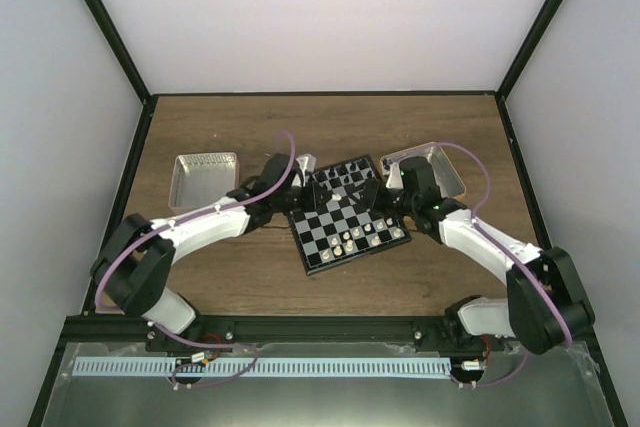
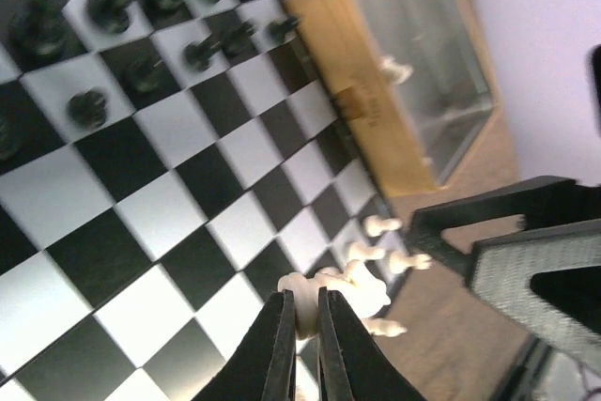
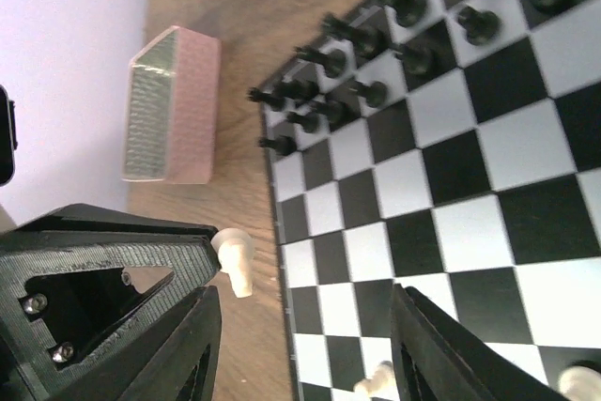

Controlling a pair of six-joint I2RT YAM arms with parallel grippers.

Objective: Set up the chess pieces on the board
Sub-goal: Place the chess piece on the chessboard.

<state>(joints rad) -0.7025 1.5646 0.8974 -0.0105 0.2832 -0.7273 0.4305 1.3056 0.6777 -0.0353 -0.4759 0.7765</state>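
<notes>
The board lies tilted at the table's middle. Black chessmen fill its far rows and several cream-white pieces stand at its near right. My left gripper is shut on a cream-white piece, held well above the middle of the board. In the right wrist view that held piece sticks out by the board's edge. My right gripper is open and empty over the board. In the top view the left gripper and right gripper face each other.
A pink tray sits left of the board and also shows in the right wrist view. An orange-tan tray sits on the right; the left wrist view shows it with a white piece inside. Black chessmen crowd the far rows.
</notes>
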